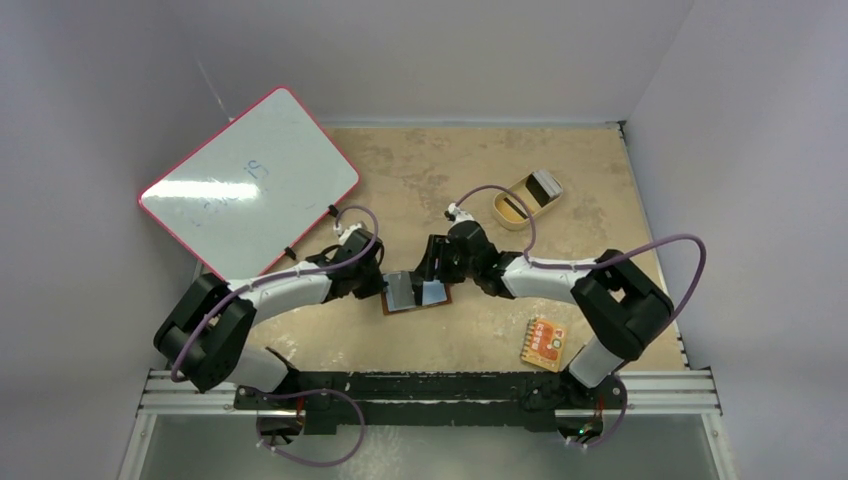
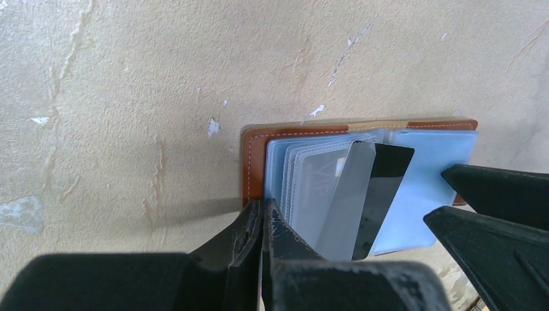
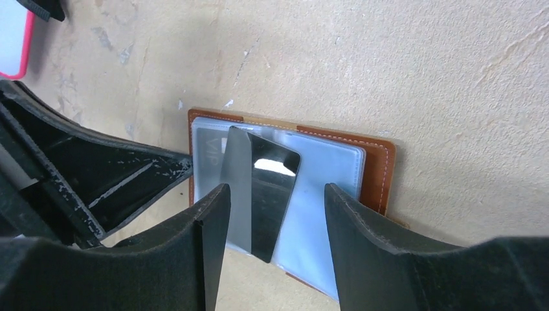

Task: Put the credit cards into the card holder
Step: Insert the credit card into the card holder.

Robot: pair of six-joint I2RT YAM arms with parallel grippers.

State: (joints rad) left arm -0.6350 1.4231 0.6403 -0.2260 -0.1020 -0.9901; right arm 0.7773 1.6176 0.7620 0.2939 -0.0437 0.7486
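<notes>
Above card holder [image 3: 377,170], right fingers [image 3: 362,227] parted around card [image 3: 267,194]

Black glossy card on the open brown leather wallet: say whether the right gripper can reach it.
Probably yes. The right gripper stands open astride the black glossy card, nothing between; the shut left gripper sits at the brown leather wallet's edge.

Left arm [image 1: 290,285] inward, jaws shut — right arm [image 1: 545,280] (jaws parted) opposite.
</notes>
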